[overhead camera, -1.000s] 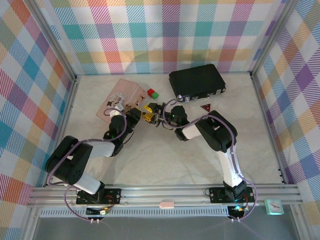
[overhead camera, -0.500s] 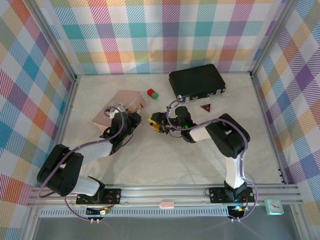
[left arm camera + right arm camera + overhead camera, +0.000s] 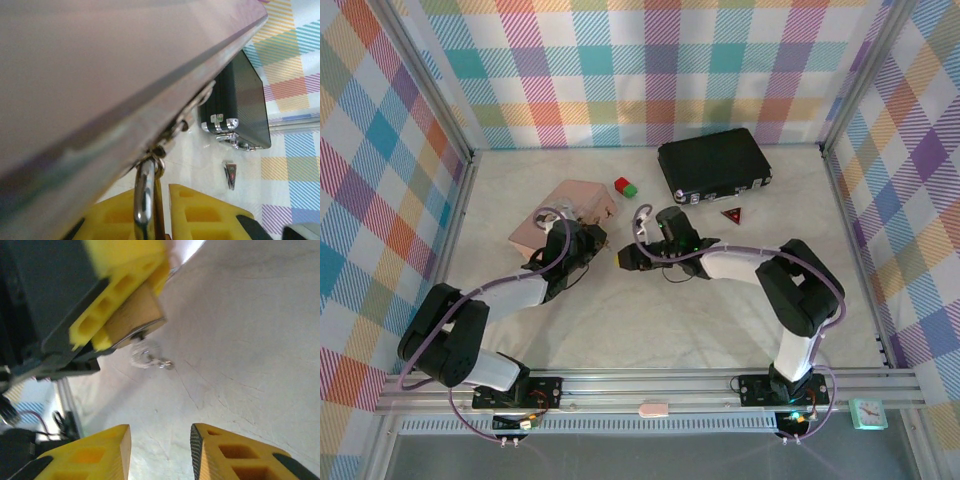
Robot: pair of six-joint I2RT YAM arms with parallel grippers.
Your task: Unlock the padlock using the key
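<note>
The left gripper (image 3: 160,220) is clamping the squarish brass-gold padlock (image 3: 135,315). The right gripper (image 3: 160,440), frame bottom, is gaping empty; a skewed pinch could dislodge the thin silvery key (image 3: 144,354).

free: tbl (image 3: 650,330) nr side | obst: pink tin (image 3: 572,200), blk case (image 3: 713,162) far

The key (image 3: 145,356) beneath the padlock (image 3: 133,320) is blurred.

Padlock (image 3: 134,320) body is looking like dull brushed brass, and its shackle (image 3: 144,200) is gleaming like polished steel. The pink tin (image 3: 100,75) is showing a smooth satin finish. Pads (image 3: 230,455) on the right end effector (image 3: 160,445) are looking like matt yellow plastic, and the table (image 3: 250,340) is reading as pale, finely veined stone.
</note>
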